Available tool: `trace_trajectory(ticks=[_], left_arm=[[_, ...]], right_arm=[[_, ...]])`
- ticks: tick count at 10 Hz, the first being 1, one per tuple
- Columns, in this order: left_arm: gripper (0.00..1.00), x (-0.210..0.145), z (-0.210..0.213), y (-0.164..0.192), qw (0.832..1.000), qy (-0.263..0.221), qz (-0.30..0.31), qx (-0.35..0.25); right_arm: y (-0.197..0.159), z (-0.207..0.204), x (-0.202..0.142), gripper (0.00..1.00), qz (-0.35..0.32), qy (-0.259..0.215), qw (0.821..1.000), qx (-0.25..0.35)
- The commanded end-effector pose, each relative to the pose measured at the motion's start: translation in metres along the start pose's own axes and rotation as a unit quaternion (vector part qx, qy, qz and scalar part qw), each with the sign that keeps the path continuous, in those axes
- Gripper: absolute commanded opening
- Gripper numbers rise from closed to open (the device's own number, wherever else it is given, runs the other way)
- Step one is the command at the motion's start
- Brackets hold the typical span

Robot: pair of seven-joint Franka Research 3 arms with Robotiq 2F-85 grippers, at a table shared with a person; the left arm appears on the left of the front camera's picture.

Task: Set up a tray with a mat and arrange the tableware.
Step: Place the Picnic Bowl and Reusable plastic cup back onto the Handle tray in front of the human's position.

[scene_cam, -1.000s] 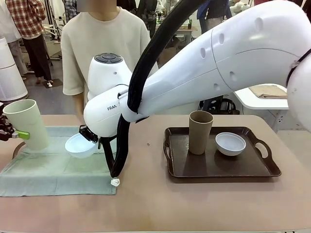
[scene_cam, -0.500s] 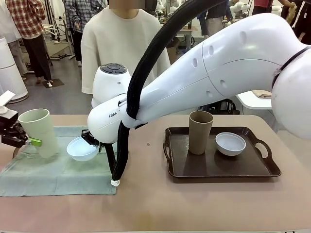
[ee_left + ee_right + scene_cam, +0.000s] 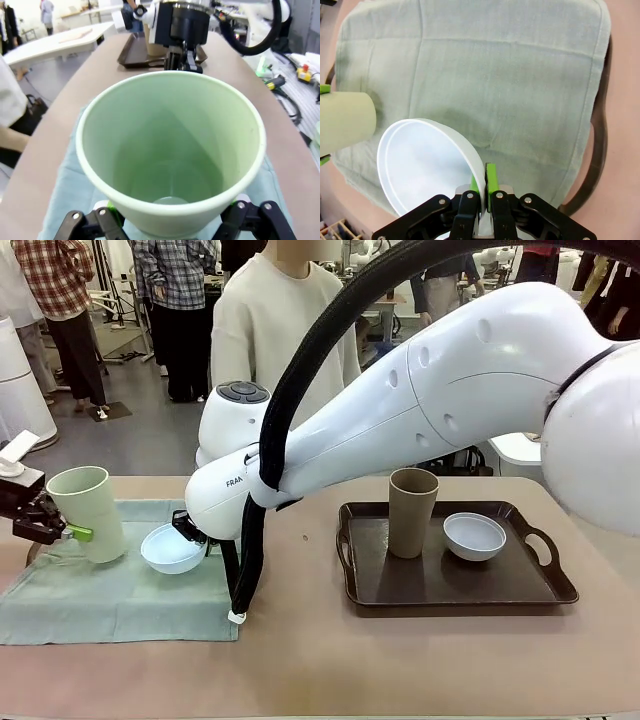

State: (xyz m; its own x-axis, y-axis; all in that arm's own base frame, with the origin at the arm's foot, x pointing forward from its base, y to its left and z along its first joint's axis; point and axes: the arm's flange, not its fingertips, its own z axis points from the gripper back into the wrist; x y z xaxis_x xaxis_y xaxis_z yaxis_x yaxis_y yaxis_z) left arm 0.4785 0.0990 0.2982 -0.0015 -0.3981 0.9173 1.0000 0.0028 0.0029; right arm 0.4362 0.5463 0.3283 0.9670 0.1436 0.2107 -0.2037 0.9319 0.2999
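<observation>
At the left end of the desk [image 3: 300, 660], the left claw [image 3: 60, 530] grips the pale green tumbler [image 3: 88, 512] low on its wall, jaws spread wide with a pad on either side. The tumbler's long axis stands near upright, mouth up, its top leaning slightly toward the robot's left over the green mat [image 3: 110, 595]. Just beside it, the right claw [image 3: 195, 532] is pinched shut on the rim of the light blue bowl [image 3: 173, 548], which sits low over the mat with its mouth up; whether it touches the cloth cannot be told. A dark tray rim [image 3: 600, 150] shows past the mat's edge. Well apart to the right, a second tray [image 3: 455, 590] holds the upright brown tumbler [image 3: 412, 512] and the white bowl [image 3: 474, 536]. A person [image 3: 290, 330] stands at the far side.
</observation>
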Motion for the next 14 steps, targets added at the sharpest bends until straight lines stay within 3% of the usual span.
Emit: trace_trajectory(ticks=[1,4,5,6,9,12,13,14], left_arm=[[0.85,-0.007,-0.003,0.009,1.0,-0.014,-0.02,0.011],[0.85,-0.015,-0.009,0.011,1.0,-0.015,-0.013,0.005],[0.85,-0.016,-0.009,0.013,1.0,-0.014,-0.014,0.003],[1.0,-0.016,-0.009,0.012,1.0,-0.012,-0.008,0.004],[1.0,-0.013,-0.003,0.01,1.0,-0.004,0.01,-0.006],[1.0,-0.014,0.02,0.009,0.999,0.02,0.029,-0.013],[1.0,-0.012,0.029,0.007,0.999,0.033,0.034,-0.017],[1.0,-0.008,0.037,0.003,0.997,0.061,0.033,-0.037]], right_arm=[[0.0,-0.006,0.006,0.05,0.004,0.005,1.0,0.017],[-0.002,-0.007,0.006,0.05,0.006,0.01,1.0,0.017],[-0.003,-0.007,0.007,0.19,0.007,0.011,1.0,0.017],[-0.003,-0.007,0.006,0.65,0.009,0.014,1.0,0.016],[-0.004,0.007,0.002,0.99,0.003,0.026,1.0,-0.015],[-0.011,0.032,-0.01,1.0,0.014,0.017,1.0,-0.005],[-0.011,0.043,-0.016,0.81,0.022,0.009,1.0,0.01],[-0.012,0.055,-0.021,0.81,0.033,0.0,0.999,0.032]])
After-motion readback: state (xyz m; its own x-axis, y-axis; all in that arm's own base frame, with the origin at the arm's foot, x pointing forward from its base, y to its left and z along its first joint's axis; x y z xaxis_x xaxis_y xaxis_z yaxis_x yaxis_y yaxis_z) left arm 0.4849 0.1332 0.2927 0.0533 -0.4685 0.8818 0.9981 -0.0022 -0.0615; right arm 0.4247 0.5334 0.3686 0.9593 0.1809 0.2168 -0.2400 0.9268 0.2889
